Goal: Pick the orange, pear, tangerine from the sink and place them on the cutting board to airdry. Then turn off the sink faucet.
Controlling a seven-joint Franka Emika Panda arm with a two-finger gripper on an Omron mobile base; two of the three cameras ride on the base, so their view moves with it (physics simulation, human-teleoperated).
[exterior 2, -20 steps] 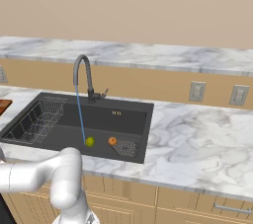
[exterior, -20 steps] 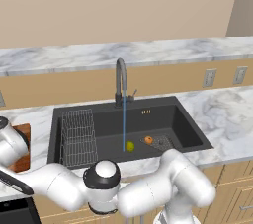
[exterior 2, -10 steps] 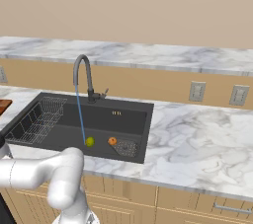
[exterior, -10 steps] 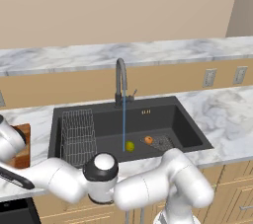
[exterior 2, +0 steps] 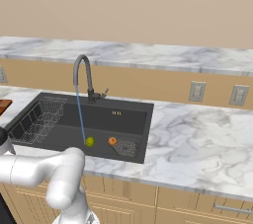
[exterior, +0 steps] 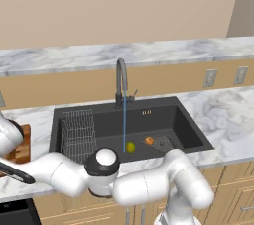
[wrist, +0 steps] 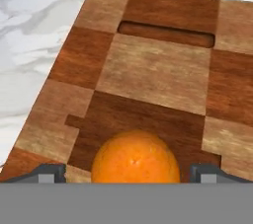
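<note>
Standing wide apart, the two fingers of the tool (wrist: 127,174) have an orange fruit (wrist: 135,158) between them, and neither finger touches it. The fruit sits on the cutting board (wrist: 153,70), right under the tool. Beyond the board lies the white marble counter (wrist: 34,35). Far off to the tool's side, in the sink (exterior: 163,120), the pear (exterior: 130,146) lies under the running sink faucet (exterior: 121,83), with another orange fruit (exterior: 149,140) just beside it.

Matt patchwork-wood cutting board (wrist: 153,77), veined marble counter (wrist: 34,30), dimpled orange (wrist: 135,161).
</note>
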